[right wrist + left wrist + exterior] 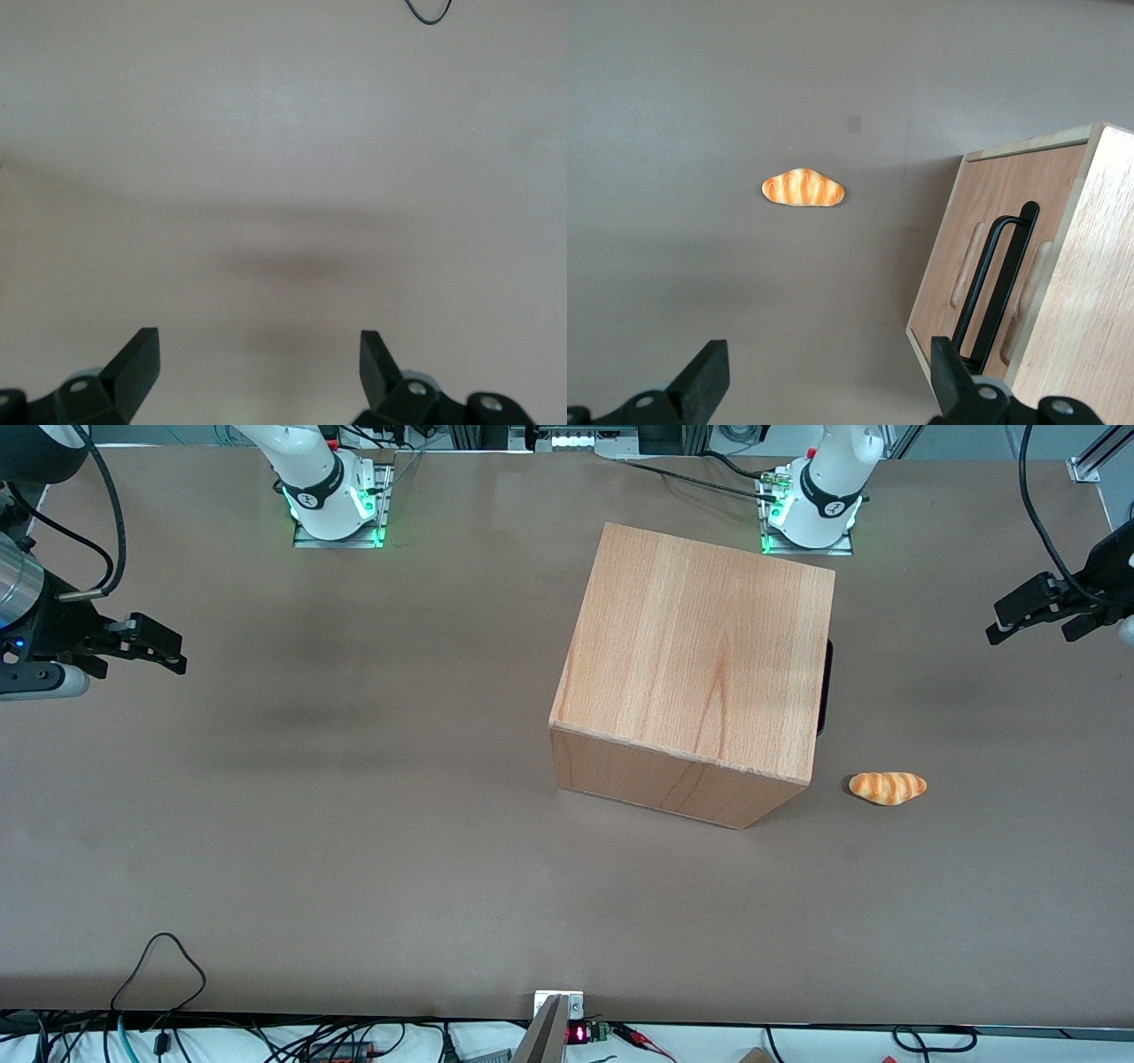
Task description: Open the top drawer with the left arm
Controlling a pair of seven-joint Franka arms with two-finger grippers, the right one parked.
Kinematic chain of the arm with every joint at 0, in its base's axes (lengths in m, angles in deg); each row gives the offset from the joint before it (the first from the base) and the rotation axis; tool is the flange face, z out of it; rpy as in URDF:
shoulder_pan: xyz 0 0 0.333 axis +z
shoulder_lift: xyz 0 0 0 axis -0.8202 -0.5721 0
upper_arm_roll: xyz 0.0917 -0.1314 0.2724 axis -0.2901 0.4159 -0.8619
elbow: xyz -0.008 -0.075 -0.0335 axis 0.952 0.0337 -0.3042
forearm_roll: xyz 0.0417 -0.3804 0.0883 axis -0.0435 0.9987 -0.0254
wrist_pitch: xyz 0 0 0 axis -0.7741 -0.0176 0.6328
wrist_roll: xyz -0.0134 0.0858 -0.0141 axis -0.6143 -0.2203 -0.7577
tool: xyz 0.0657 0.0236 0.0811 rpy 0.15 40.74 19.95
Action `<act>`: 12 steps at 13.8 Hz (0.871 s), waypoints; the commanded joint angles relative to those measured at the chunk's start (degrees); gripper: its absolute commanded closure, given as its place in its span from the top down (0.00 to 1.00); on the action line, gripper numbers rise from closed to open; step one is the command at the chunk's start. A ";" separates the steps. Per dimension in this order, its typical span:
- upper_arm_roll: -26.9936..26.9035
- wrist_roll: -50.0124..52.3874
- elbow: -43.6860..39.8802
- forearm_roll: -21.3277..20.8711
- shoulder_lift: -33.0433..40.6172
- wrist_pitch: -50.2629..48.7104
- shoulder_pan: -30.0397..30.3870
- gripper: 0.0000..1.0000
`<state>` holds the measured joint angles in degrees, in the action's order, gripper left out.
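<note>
Top drawer (983,266) sits flush; the tool (824,381) hangs well apart, spread wide, holding nothing.

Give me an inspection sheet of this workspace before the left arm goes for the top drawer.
Surface: brown table, matte, with faint darker smudges.
Job's things: wooden cabinet; top drawer appears shut, its black bar handle untouched.
Clutter: one croissant on the table beside the cabinet, toward the working arm's end, apart from it.
Grippers: left gripper open, holding nothing, in the air toward the working arm's end, well clear of the handle.
Cables: a black loop lies on the table edge nearest the front camera; more wires at the arm bases.
Surroundings: two arm bases with green lights.
</note>
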<state>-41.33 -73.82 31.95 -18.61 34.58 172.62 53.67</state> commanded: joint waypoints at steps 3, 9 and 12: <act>-0.62 -0.18 -1.52 -1.45 0.11 -3.08 -0.85 1.00; -0.54 -0.61 -2.49 -1.37 -0.41 -3.17 -0.85 1.00; -0.10 -1.05 -1.52 -0.14 -1.37 -2.82 -1.03 1.00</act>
<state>-41.33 -73.82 30.81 -18.61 34.32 170.44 53.33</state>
